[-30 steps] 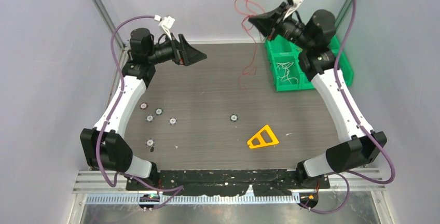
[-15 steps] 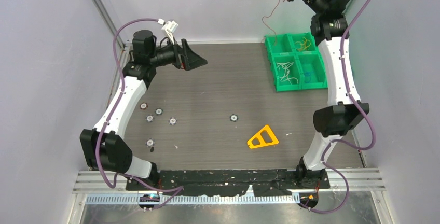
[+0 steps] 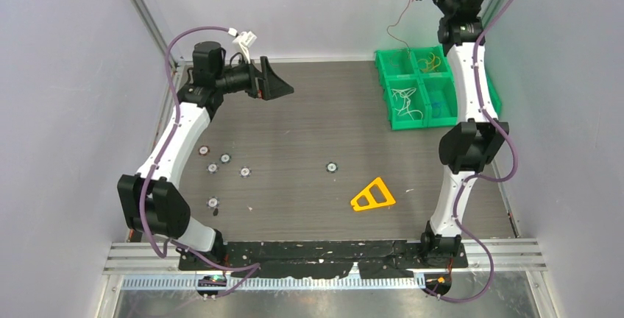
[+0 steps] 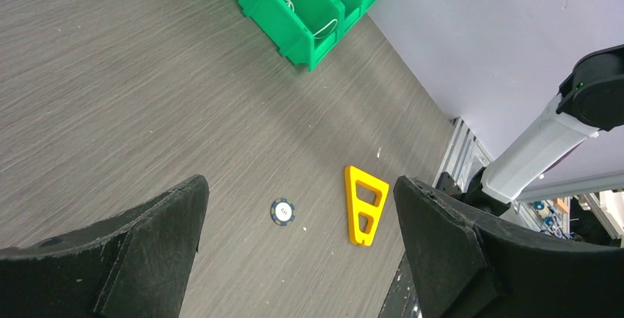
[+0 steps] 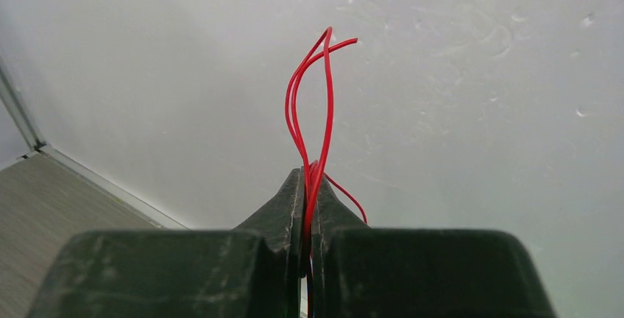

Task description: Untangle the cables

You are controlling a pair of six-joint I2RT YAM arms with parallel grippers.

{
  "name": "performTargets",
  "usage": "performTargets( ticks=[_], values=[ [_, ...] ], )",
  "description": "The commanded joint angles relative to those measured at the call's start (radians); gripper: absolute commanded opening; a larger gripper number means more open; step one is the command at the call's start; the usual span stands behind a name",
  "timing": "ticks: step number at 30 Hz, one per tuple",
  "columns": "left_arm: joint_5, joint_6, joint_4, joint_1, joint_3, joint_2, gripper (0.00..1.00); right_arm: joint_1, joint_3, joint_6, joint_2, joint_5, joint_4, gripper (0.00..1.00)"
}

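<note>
Nearest, the left gripper [image 3: 278, 82] hovers over the table [image 3: 309, 134], its jaws spread wide with nothing between them. Farther back, white cables [image 3: 403, 101] lie curled in a front compartment of the green bin [image 3: 383, 75]. Beyond and above it, up against the back wall [image 3: 309, 9], the right gripper [image 5: 307, 185] is clamped on a red cable [image 5: 324, 90]. Short strands stick out past the jaws, and the long tail hangs roughly vertical below the gripper, toward the bin.
</note>
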Motion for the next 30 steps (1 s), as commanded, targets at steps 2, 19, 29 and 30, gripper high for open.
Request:
performTargets(
  ticks=[2, 19, 29, 30],
  values=[
    [-0.003, 0.032, -0.018, 0.012, 0.063, 0.021, 1.00, -0.009, -0.014, -0.035, 0.067, 0.027, 0.117, 0.05],
    [-0.054, 0.083, -0.121, 0.053, 0.059, 0.022, 0.99, -0.008, -0.282, -0.177, 0.166, 0.133, 0.074, 0.06],
    [-0.064, 0.093, -0.134, 0.055, 0.055, 0.026, 1.00, -0.009, -0.216, -0.302, 0.263, 0.158, -0.156, 0.05],
    [-0.067, 0.094, -0.136, 0.056, 0.057, 0.027, 1.00, -0.010, -0.207, -0.309, 0.273, 0.157, -0.166, 0.05]
  ],
)
